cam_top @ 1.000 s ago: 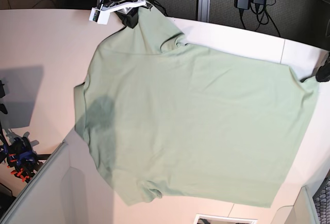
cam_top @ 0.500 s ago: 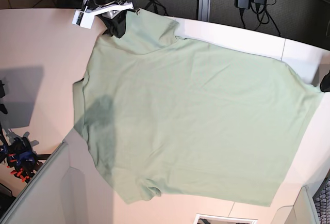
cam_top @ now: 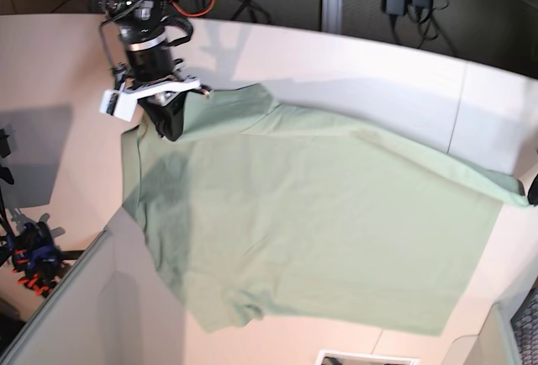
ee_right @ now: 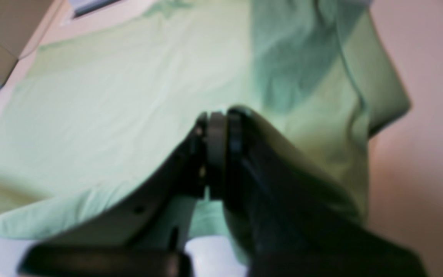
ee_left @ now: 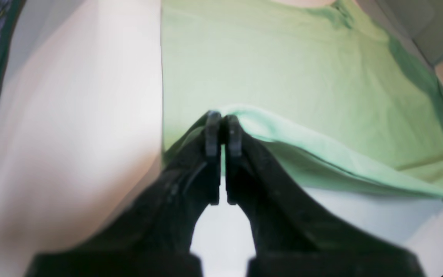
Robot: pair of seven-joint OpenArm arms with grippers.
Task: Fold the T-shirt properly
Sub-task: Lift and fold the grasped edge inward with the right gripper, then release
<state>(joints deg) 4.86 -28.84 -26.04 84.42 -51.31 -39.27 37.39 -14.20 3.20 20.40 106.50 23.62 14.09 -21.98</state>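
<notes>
Large white tabletop (cam_top: pixel 353 71) carries the pale sage-green short-sleeved cloth T-shirt (cam_top: pixel 319 230), spread mostly flat across the middle, with its far long edge lifted and carried inward over the body. Fabric reads as light, soft and limp: it sags between the 2 held points and drapes in shallow wrinkles, so no stiffness to rely on and, in my judgement, it will slump or slide if tension drops unevenly. Not fragile, but thin enough to slip out of a shallow pinch. Best hold is at edge corners, where a hem or seam likely gives more thickness. The black right gripper (ee_right: pixel 217 127) is pressed together on a fold of shirt edge at the sleeve end, cloth wrapping over 1 jaw. The black left gripper (ee_left: pixel 221 127) is pinching the opposite corner, edge of cloth tented up at its tips; in the base view it sits at the frame's right border. Keep both pinches level so the raised edge lands straight; a lopsided pull would likely skew the fold.
</notes>
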